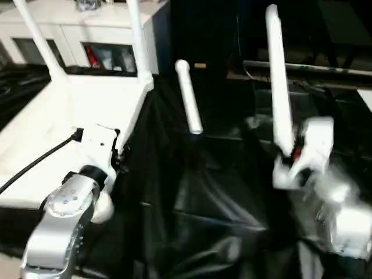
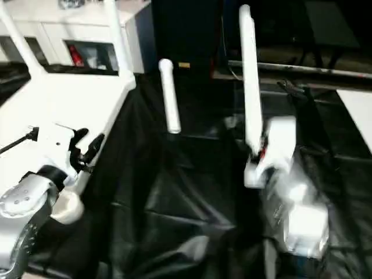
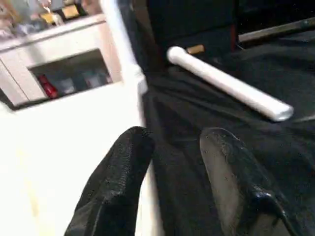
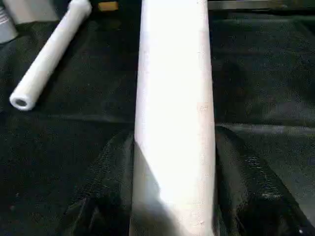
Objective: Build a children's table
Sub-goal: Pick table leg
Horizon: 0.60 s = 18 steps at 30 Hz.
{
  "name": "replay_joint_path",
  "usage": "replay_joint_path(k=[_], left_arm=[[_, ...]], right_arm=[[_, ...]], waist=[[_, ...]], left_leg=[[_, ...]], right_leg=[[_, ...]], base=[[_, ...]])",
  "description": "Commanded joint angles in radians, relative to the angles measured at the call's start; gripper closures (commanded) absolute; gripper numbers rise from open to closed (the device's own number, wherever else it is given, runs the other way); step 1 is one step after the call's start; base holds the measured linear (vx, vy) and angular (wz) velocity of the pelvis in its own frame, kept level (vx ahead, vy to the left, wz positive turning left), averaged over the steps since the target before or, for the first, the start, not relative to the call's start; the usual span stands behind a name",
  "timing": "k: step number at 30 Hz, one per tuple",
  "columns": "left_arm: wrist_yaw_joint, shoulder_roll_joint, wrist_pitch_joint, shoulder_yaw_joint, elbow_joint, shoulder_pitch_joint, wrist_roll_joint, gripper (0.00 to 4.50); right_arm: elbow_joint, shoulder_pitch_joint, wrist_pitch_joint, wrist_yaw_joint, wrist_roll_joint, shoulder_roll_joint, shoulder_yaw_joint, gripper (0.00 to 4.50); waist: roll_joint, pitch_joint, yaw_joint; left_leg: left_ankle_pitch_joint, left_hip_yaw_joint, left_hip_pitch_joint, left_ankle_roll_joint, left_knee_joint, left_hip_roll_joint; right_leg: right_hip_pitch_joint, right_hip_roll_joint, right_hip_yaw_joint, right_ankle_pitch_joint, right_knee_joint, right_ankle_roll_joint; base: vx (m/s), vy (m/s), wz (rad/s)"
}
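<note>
The tabletop point(image 1: 87, 110) lies at the left of the head view, partly on the black cloth point(image 1: 192, 197) that covers the work surface. 2 legs rise from its far corners: leg 1 point(image 1: 38, 40) at the upper left of the frame and leg 2 point(image 1: 139, 40) just left of top centre. Behind them stands a white cabinet point(image 1: 75, 29) with glass doors.

Leg 3 point(image 1: 189, 97) lies loose on the cloth near the frame's centre, apart from the tabletop and both grippers.

The right gripper point(image 4: 172, 172), at the right of the head view, pinches leg 4 point(image 1: 279, 81) near its lower end, 1 black finger point(image 4: 106, 182) on each side of the tube. The leg stands nearly upright, reaching to the top of the frame.

The left gripper point(image 3: 172, 167), at the lower left, hovers at the tabletop's right edge. Its 2 fingers point(image 3: 123, 172) are spread apart with nothing between them, 1 over the white top and 1 over the cloth. A black cable point(image 1: 40, 160) runs from the frame's left edge to that wrist.
</note>
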<state>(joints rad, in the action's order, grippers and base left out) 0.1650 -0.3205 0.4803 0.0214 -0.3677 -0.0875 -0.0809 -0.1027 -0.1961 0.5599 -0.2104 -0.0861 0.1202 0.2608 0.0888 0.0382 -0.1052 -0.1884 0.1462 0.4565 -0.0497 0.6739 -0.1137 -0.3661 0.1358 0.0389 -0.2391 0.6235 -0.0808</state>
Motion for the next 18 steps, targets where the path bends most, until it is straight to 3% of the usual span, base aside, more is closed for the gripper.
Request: replay_joint_path(k=[1,3,4,5,6,7,8,9,10,11,12,13,14,15,16,17,18], left_arm=[[-0.011,-0.007,-0.017,-0.006,0.006,-0.020,0.015,2.37],[-0.013,-0.007,-0.019,-0.010,0.006,-0.025,0.022,2.37],[-0.013,-0.007,-0.023,-0.013,0.003,-0.030,0.030,2.37],[-0.013,-0.007,-0.023,-0.013,0.003,-0.030,0.030,2.37],[-0.013,-0.005,-0.024,-0.012,-0.001,-0.031,0.033,2.37],[-0.011,-0.005,-0.029,-0.012,-0.002,-0.031,0.039,2.37],[-0.011,-0.005,-0.029,-0.012,-0.002,-0.031,0.039,2.37],[-0.010,-0.007,-0.032,-0.012,-0.004,-0.030,0.044,2.37],[-0.009,-0.009,-0.033,-0.010,-0.007,-0.028,0.045,2.37],[-0.011,-0.012,-0.035,-0.007,-0.012,-0.026,0.045,2.37],[-0.012,-0.011,-0.035,-0.007,-0.014,-0.025,0.046,2.37],[-0.014,-0.010,-0.036,-0.006,-0.016,-0.023,0.048,2.37],[-0.015,-0.008,-0.037,-0.005,-0.016,-0.021,0.050,2.37],[-0.017,-0.007,-0.038,-0.004,-0.017,-0.020,0.051,2.37],[-0.021,-0.004,-0.038,-0.003,-0.019,-0.017,0.056,2.37],[-0.023,-0.002,-0.038,-0.002,-0.021,-0.016,0.059,2.37],[-0.024,-0.001,-0.038,-0.001,-0.021,-0.015,0.060,2.37]], right_arm=[[-0.062,-0.042,-0.048,0.010,-0.018,0.005,-0.042,2.61],[-0.067,-0.050,-0.042,-0.001,-0.009,0.003,-0.048,2.61],[-0.074,-0.058,-0.037,-0.011,0.005,-0.002,-0.048,2.61],[-0.074,-0.058,-0.037,-0.011,0.005,-0.002,-0.048,2.61],[-0.074,-0.062,-0.032,-0.014,0.005,-0.005,-0.043,2.61],[-0.069,-0.064,-0.034,-0.010,0.003,-0.004,-0.043,2.61],[-0.069,-0.064,-0.034,-0.010,0.003,-0.004,-0.043,2.61],[-0.061,-0.065,-0.042,-0.005,-0.002,0.002,-0.048,2.61],[-0.052,-0.068,-0.047,-0.007,-0.003,0.012,-0.057,2.61],[-0.037,-0.072,-0.056,-0.013,-0.004,0.028,-0.076,2.61],[-0.033,-0.074,-0.056,-0.018,-0.005,0.031,-0.083,2.61],[-0.026,-0.076,-0.057,-0.025,-0.005,0.034,-0.094,2.61],[-0.023,-0.077,-0.056,-0.031,-0.003,0.033,-0.099,2.61],[-0.020,-0.077,-0.057,-0.035,0.001,0.034,-0.106,2.61],[-0.012,-0.077,-0.058,-0.049,0.016,0.037,-0.128,2.61],[-0.007,-0.075,-0.062,-0.055,0.026,0.040,-0.142,2.61],[-0.004,-0.075,-0.065,-0.057,0.029,0.040,-0.147,2.61]], waist=[[0.027,-0.066,0.062],[0.017,-0.062,0.064],[0.004,-0.048,0.066],[-0.024,-0.050,0.070],[-0.047,-0.051,0.068],[-0.074,-0.057,0.039],[-0.065,-0.044,0.065],[-0.095,-0.029,0.055],[-0.088,-0.028,0.043],[-0.101,-0.028,0.039],[-0.069,-0.034,0.043],[-0.059,-0.010,0.089],[-0.026,-0.038,0.111],[-0.004,-0.032,0.138],[-0.020,-0.031,0.150],[-0.013,-0.024,0.146],[-0.020,-0.022,0.146]], left_leg=[[-0.144,-0.048,-0.121,-0.240,-0.192,-0.071],[-0.081,-0.056,-0.115,-0.253,-0.199,-0.093],[-0.141,-0.039,-0.101,-0.228,-0.228,-0.108],[-0.284,-0.032,-0.104,-0.135,-0.254,-0.110],[-0.363,-0.021,-0.094,-0.053,-0.256,-0.106],[-0.277,-0.112,0.002,0.121,0.182,0.006],[-0.251,-0.145,0.057,0.148,0.212,0.009],[-0.229,-0.134,0.074,0.242,0.214,0.030],[-0.241,-0.127,0.034,0.241,0.182,0.021],[-0.228,-0.107,-0.033,0.186,0.116,-0.002],[-0.191,-0.097,-0.070,0.092,0.008,-0.031],[-0.337,-0.080,-0.096,-0.010,-0.100,-0.034],[-0.432,-0.092,-0.141,-0.038,-0.126,-0.054],[-0.578,-0.117,-0.154,-0.079,-0.198,-0.071],[-0.549,-0.135,-0.163,-0.135,-0.197,-0.074],[-0.480,-0.122,-0.181,-0.200,-0.197,-0.077],[-0.445,-0.123,-0.184,-0.224,-0.202,-0.084]], right_leg=[[-0.058,-0.109,0.074,-0.231,0.139,0.069],[-0.065,-0.093,0.082,-0.175,0.163,0.013],[-0.050,-0.080,0.090,-0.153,0.167,0.005],[-0.029,-0.056,0.074,-0.134,0.134,0.024],[-0.016,-0.023,0.045,-0.144,0.097,0.038],[-0.036,0.320,-0.188,-0.361,-0.144,0.041],[0.020,0.292,-0.147,-0.407,-0.125,0.022],[0.055,0.198,-0.027,-0.508,-0.109,0.003],[0.053,0.190,-0.028,-0.516,-0.110,0.057],[0.052,0.167,-0.002,-0.570,-0.129,0.176],[0.065,0.138,0.016,-0.595,-0.138,0.250],[0.006,0.003,0.078,-0.606,-0.093,0.223],[-0.003,-0.038,0.088,-0.496,-0.034,0.203],[-0.003,-0.075,0.102,-0.226,0.080,0.176],[-0.012,-0.078,0.100,-0.147,0.088,0.163],[-0.036,-0.076,0.103,-0.102,0.097,0.140],[-0.037,-0.070,0.097,-0.098,0.095,0.124]], base=[[-0.019,0.269,-0.06],[-0.057,0.227,-0.02],[-0.070,0.209,-0.06],[-0.110,0.172,-0.15],[-0.113,0.154,-0.06],[-0.113,0.154,-0.06],[-0.060,0.193,-0.31],[-0.062,0.260,-0.63],[-0.062,0.260,-0.63],[-0.122,0.298,-0.35],[-0.126,0.334,-0.05],[-0.126,0.334,-0.05],[-0.114,0.279,0.14],[-0.104,0.258,0.07],[-0.104,0.258,0.07],[-0.077,0.284,0.00],[-0.070,0.220,-0.01]])
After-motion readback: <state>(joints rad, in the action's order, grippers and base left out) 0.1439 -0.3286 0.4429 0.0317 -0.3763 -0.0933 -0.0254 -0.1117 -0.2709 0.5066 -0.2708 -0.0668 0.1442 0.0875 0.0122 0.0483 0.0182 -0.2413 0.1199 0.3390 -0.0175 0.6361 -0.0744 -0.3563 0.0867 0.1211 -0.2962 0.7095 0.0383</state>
